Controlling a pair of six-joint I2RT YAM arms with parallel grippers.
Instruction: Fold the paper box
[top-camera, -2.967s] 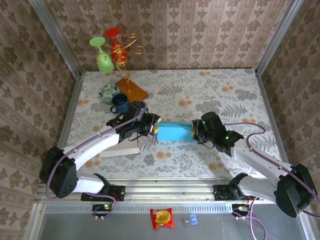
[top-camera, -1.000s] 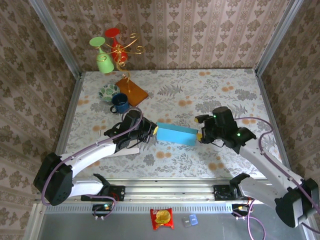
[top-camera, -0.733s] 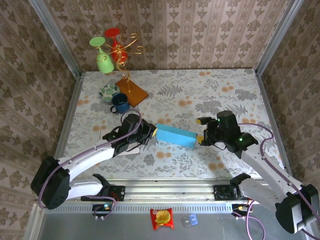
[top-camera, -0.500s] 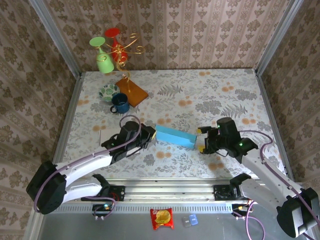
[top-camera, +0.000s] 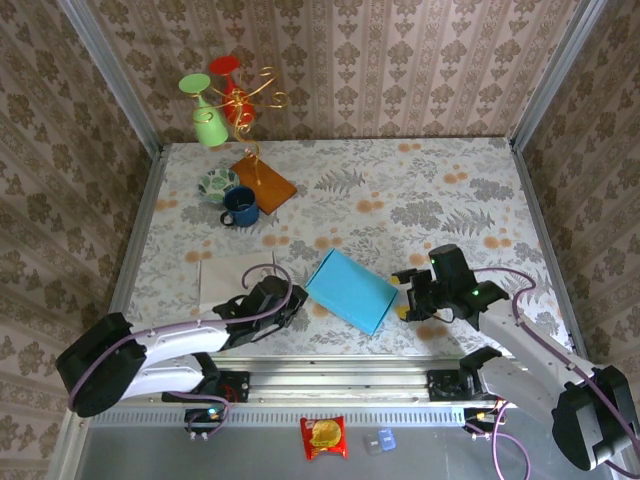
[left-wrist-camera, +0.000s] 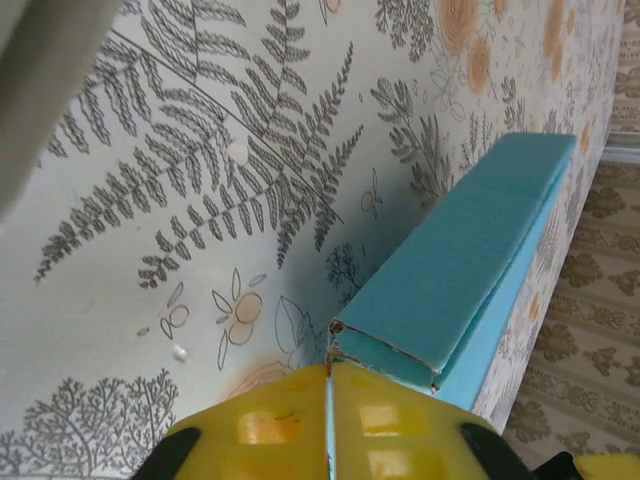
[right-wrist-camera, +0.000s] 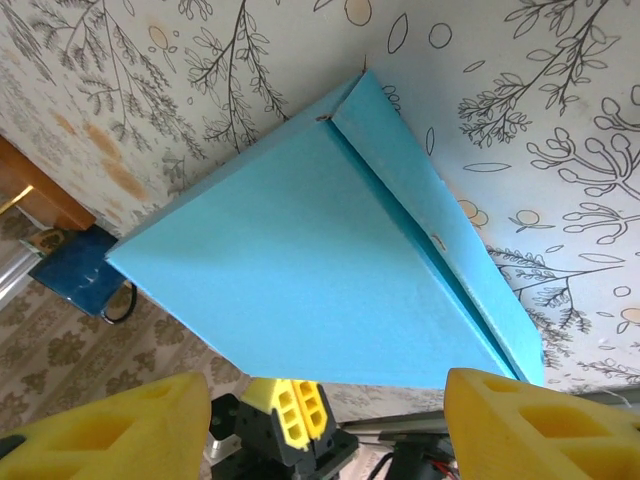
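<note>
Blue paper box (top-camera: 350, 291) blocking near centre, mug (top-camera: 239, 207) and glass rack (top-camera: 240, 100) crowding far-left corner, tabletop (top-camera: 450, 190) open far right

The left arm (top-camera: 180, 340) stretches low along the near edge, pointing right. The left gripper (left-wrist-camera: 328, 400) has its yellow fingers pressed flat together. The right arm (top-camera: 520, 335) bends inward, pointing left, and the right gripper (right-wrist-camera: 320, 385) has its yellow fingers (right-wrist-camera: 110, 425) spread wide apart.
</note>
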